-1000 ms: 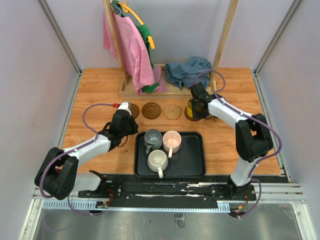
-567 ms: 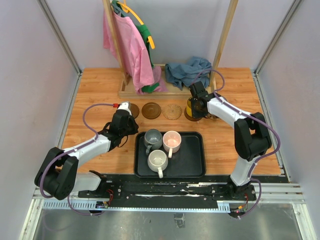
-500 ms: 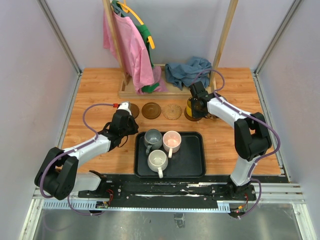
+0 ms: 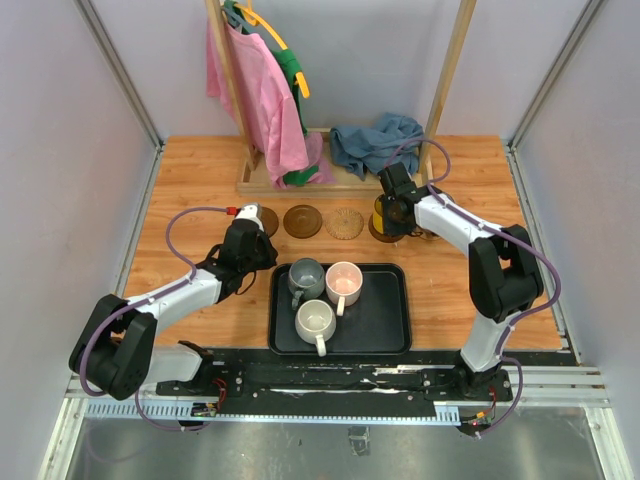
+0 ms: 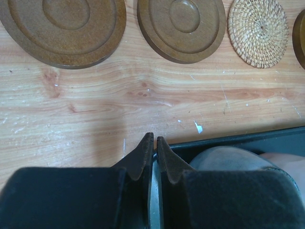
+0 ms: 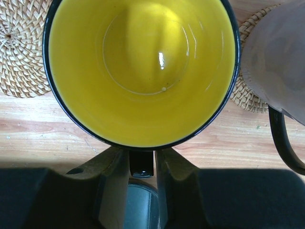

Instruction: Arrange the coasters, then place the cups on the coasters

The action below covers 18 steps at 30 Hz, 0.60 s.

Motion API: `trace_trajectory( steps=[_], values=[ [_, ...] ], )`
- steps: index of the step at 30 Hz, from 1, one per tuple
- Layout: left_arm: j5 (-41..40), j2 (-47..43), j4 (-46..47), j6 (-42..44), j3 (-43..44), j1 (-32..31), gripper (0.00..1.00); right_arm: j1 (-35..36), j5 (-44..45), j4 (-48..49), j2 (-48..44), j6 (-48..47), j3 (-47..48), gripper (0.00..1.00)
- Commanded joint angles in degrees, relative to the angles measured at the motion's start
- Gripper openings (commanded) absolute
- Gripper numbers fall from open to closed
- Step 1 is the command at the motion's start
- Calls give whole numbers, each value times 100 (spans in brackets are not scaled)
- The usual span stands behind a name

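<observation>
Along the table's middle lie two dark brown coasters and a tan woven coaster. In the top view a yellow cup stands on a further dark coaster. My right gripper is slightly open, its fingers flanking the cup's dark handle with slim gaps. A lavender-grey cup stands to its right on another tan coaster. My left gripper is shut and empty above the tray's far-left corner. Dark grey, pink and white cups stand in the tray.
The black tray lies at the near middle. A wooden rack with pink and green clothes stands at the back. A blue cloth is heaped on its base. Grey walls close in both sides.
The right gripper has shifted slightly at the yellow cup, and its jaws have eased apart around the handle. The left arm has not moved.
</observation>
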Motion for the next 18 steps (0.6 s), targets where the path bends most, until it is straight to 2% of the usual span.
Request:
trace_trajectory(
  steps=[1, 7, 18],
  values=[
    [55, -58, 77, 19, -10, -45, 11, -59, 139, -110, -257, 111, -94, 28],
    [83, -77, 75, -9, -19, -47, 11, -32, 142, -139, -424, 171, -236, 31],
    [92, -172, 48, -26, -75, -41, 10, 118, 108, -141, -516, 247, -385, 31]
  ],
)
